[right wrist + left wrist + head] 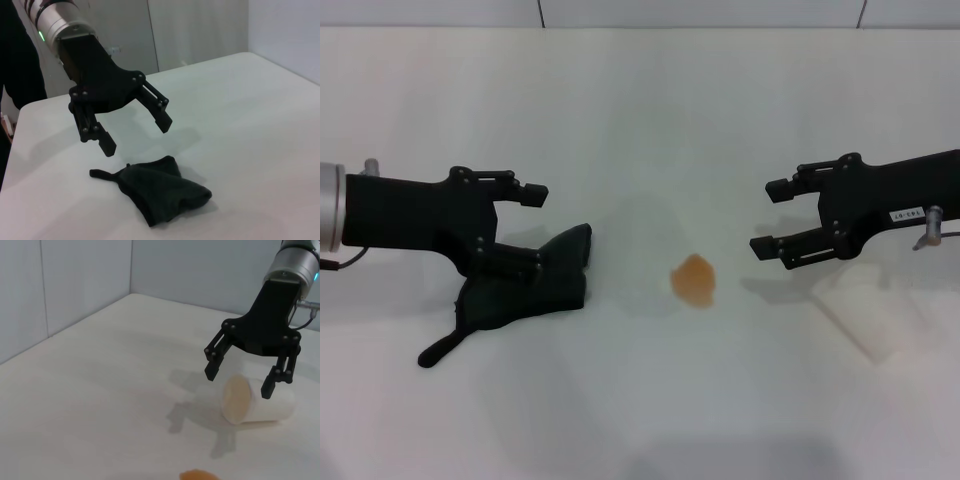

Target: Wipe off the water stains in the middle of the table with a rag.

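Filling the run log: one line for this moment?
left gripper: open above rag | right gripper: open over tipped cup | stain: unwiped

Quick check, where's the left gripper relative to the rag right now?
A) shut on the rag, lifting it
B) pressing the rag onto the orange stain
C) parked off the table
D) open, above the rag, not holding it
D: the left gripper hangs open above the rag, which lies flat on the table, apart from the water stains.
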